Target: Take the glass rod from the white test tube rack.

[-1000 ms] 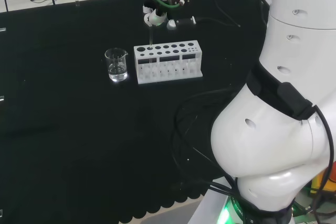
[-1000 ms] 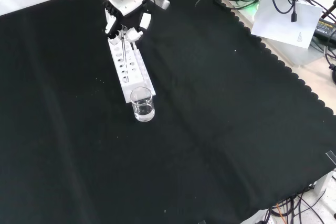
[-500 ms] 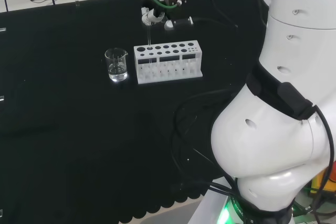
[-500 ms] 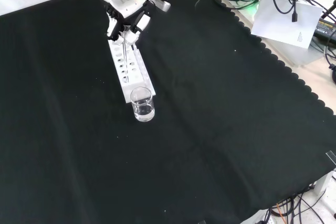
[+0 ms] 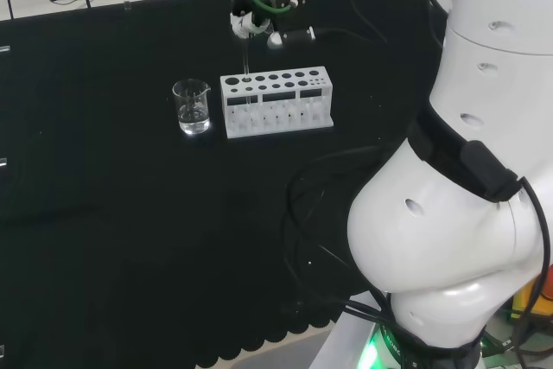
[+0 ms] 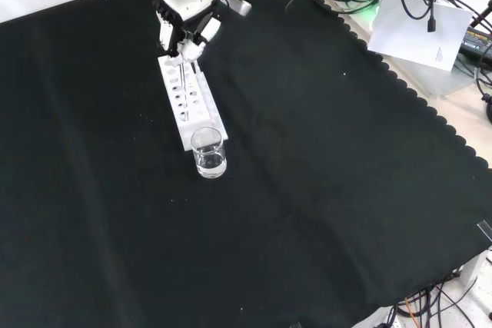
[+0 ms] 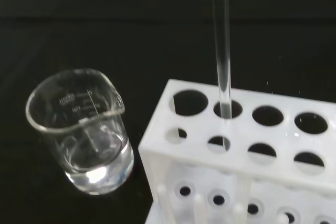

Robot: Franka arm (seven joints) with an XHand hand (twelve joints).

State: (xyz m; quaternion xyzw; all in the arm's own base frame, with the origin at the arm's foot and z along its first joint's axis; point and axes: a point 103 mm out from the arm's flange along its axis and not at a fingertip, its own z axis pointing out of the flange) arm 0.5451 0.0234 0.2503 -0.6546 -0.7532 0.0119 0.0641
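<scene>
White plastic test tube rack (image 5: pixel 276 102) sits on the black cloth, small clear glass beaker (image 5: pixel 191 106) just beside its end. Black-and-white hand (image 6: pixel 187 30) is directly above the rack, fingers curled, pinching the top of the thin clear glass rod (image 7: pixel 222 51). Rod axis vertical, lower tip in a back-row hole near the beaker end; extraction is straight up.

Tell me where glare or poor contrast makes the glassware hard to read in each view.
Head view: the rod is a faint pale line against the black cloth; the beaker shows mostly by rim highlights. Front view: the rod blends into the white rack beneath the hand. Wrist view: rod and beaker read clearly, with bright reflections on the beaker's base.
</scene>
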